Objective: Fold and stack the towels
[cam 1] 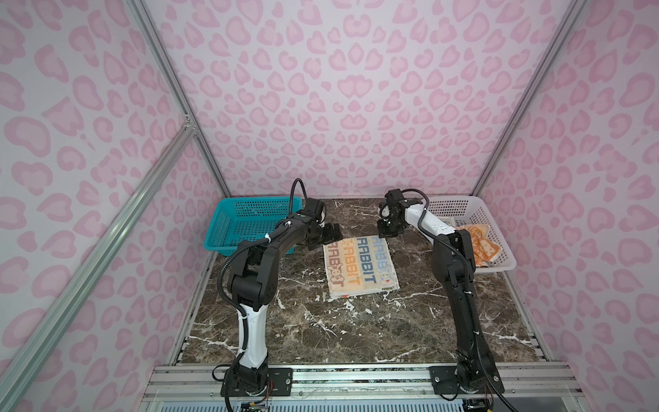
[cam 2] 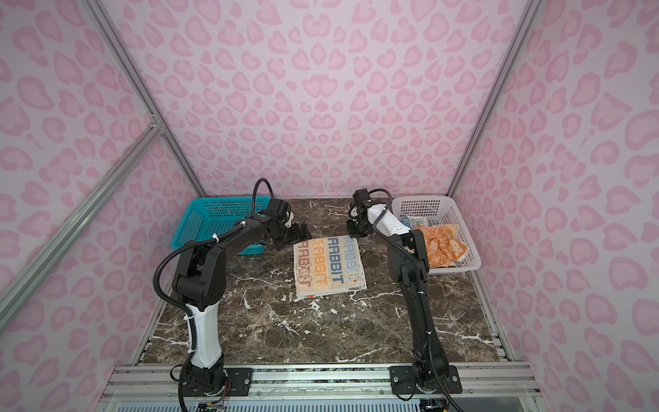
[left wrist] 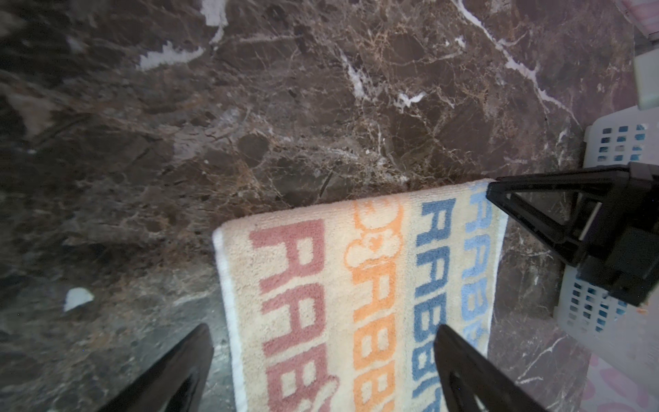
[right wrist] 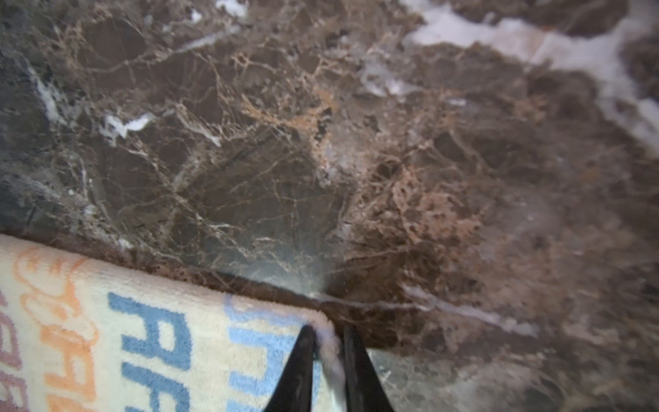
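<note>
The cream towel (cam 1: 360, 265) (cam 2: 328, 264) with RABBIT lettering lies flat on the marble table in both top views. My right gripper (cam 1: 387, 233) (right wrist: 328, 330) is at its far right corner, closing on the white hem, which is between the fingertips. My left gripper (cam 1: 326, 238) (left wrist: 322, 328) hovers over the far left corner, wide open; one finger is beyond the towel's side edge and the other over the blue letters. An orange towel (cam 1: 481, 246) (cam 2: 442, 246) lies crumpled in the white basket. A blue towel's edge (cam 2: 413, 223) peeks out behind the right arm.
A teal basket (cam 1: 228, 228) stands at the table's far left, just behind the left arm. The white basket (cam 1: 499, 257) stands at the far right beside the right arm. Dark marble tabletop (cam 1: 321, 331) stretches in front of the towel. Pink patterned walls enclose the table.
</note>
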You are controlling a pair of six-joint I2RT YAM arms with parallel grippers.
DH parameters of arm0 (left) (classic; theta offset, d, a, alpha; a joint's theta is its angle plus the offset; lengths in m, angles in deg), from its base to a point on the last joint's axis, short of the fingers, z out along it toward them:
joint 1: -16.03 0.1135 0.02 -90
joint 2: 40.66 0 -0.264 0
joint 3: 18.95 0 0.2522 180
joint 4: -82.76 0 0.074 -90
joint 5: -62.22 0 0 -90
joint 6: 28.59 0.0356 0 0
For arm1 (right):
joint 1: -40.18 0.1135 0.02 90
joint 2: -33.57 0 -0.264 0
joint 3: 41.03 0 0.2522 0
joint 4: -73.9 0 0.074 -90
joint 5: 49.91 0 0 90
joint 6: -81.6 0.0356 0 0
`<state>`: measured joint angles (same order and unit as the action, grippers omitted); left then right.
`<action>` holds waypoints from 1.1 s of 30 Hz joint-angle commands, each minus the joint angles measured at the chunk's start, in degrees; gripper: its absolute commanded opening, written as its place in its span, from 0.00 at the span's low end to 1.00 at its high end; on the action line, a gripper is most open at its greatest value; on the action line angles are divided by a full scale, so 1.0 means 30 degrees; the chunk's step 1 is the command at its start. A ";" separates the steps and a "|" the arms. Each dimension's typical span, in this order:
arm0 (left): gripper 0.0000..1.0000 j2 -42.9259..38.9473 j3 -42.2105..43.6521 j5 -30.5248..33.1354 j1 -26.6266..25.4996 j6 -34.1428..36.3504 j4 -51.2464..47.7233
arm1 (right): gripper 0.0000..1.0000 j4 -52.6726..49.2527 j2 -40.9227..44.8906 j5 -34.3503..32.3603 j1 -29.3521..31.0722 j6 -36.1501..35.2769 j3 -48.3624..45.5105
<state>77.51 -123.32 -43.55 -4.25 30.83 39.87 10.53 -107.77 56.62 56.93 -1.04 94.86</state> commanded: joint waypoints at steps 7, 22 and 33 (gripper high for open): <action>1.00 0.1772 -0.2293 0.1950 0.0094 0.1448 -0.3001 | 0.02 -0.0868 0.0004 -0.0388 -0.0011 -0.0058 -0.0561; 0.71 0.5264 -0.6137 0.1540 0.0385 0.1993 -0.3905 | 0.00 -0.0663 0.0208 0.0071 -0.0016 -0.0164 -0.0777; 0.47 0.4120 -0.4019 0.2103 0.0400 0.2263 -0.3721 | 0.00 -0.0389 0.0369 -0.0012 -0.0117 -0.0064 -0.1296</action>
<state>90.69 -136.96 -38.26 -3.09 37.03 31.61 11.34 -106.26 57.30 56.67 -1.48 91.99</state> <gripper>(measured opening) 0.476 0.052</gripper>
